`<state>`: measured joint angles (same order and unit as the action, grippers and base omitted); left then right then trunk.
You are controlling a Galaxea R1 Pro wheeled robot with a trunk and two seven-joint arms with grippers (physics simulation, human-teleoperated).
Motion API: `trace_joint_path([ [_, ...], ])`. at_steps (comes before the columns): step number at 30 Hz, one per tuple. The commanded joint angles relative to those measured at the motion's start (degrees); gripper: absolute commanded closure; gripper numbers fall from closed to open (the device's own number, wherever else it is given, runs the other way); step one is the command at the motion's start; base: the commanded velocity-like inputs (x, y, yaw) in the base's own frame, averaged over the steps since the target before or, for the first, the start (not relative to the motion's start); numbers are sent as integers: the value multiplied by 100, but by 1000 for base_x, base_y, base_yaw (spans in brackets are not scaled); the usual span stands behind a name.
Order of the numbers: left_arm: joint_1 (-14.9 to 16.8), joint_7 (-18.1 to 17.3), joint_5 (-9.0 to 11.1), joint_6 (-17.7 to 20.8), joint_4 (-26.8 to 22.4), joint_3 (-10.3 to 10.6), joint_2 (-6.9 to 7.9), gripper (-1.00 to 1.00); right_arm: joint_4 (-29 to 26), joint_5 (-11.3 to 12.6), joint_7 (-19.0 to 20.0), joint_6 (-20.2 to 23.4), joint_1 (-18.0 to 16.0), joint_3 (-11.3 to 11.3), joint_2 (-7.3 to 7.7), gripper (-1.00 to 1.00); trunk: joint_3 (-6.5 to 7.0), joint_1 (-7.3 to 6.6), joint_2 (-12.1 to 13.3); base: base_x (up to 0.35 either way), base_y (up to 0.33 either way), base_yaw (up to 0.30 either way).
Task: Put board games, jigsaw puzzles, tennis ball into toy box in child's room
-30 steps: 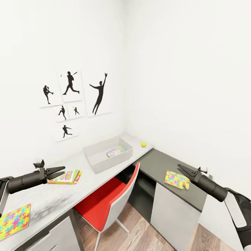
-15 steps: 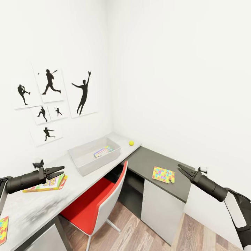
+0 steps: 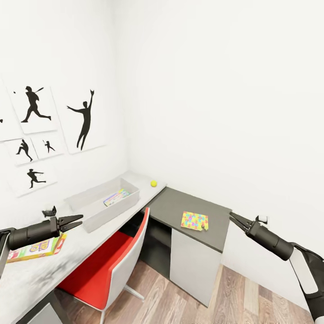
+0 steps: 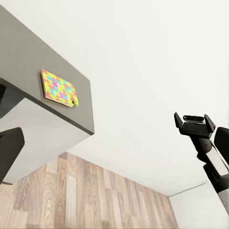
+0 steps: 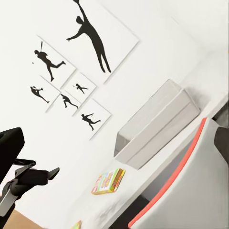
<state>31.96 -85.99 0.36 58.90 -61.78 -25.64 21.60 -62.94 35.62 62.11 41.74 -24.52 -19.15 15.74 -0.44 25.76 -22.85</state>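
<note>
Rightward went the camera since before; nothing on the counter (image 3: 36, 270) moved. Left gripper (image 3: 76, 221) and right gripper (image 3: 234, 218) fingers stand slightly apart, empty. One jigsaw puzzle (image 3: 194, 221) lies on the dark desk (image 3: 173, 204).

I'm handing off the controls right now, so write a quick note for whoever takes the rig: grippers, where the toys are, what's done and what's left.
Left gripper: open, empty, held over the white table.
Right gripper: open, empty, near the dark desk section.
Toy box on the table holds one small colourful flat box.
Still out: the board game on the table under the left arm, a jigsaw puzzle on the dark desk, the tennis ball beyond the toy box.
The other toys are out of frame just now.
</note>
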Motion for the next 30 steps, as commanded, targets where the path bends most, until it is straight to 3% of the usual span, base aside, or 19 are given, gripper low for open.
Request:
trace_joint_path([
  [1, -1, -22, -1, 60, -1, -2, 2, -100, 5, 24, 4, 36, -3, -1, 0, -100, -8, 2, -6, 0, 0, -257],
  [19, -5, -16, -4, 59, -1, -2, 2, -100, 10, 24, 3, 27, -3, -1, 0, -100, -69, 2, -6, -3, 0, -257],
  [30, -5, -15, -9, 60, -1, -6, 2, -100, 10, 24, -3, 27, -3, -1, 2, -100, -105, 2, -6, -138, 63, -257],
])
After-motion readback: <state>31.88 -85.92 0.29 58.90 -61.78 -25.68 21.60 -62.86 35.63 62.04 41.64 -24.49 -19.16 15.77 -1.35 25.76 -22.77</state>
